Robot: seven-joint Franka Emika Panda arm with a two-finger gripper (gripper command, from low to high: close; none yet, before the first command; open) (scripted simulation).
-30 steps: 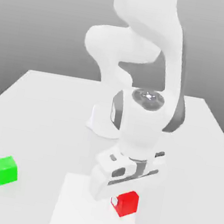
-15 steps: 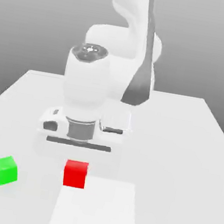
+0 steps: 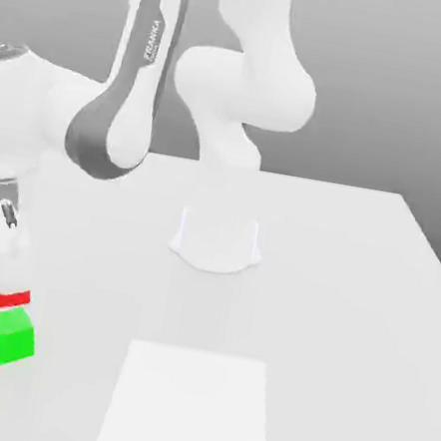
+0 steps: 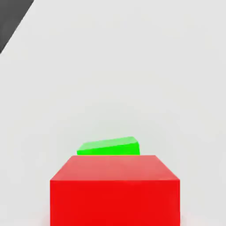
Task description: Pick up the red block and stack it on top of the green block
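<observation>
**Red block carried across to hover over the green block**

The white table (image 3: 355,288) spans the lower half of the exterior view, with a paler square patch (image 3: 191,407) at bottom centre. The Panda arm (image 3: 137,79) now arcs from its base at centre up and over to the far left edge of the frame; a second ago it hung over the bottom centre, above that patch, so it has swung all the way across to the exterior view's left.

The gripper (image 3: 6,229) sits at the left edge, just below mid-height, its fingers pressed in on the red block (image 3: 1,287), pinching it. That block has left the table: a second ago it was at the patch's top left corner, and now it hangs in the lower left, directly above the green block (image 3: 10,336), which has stayed where it was. In the hand view the red block (image 4: 114,190) fills the lower middle, with a sliver of the green block (image 4: 109,147) peeping out just beyond its far edge.

Judging from this, the pick and the carry are done. The red block looks very near the green, though contact cannot be told. What remains is aligning, lowering and letting go.
</observation>
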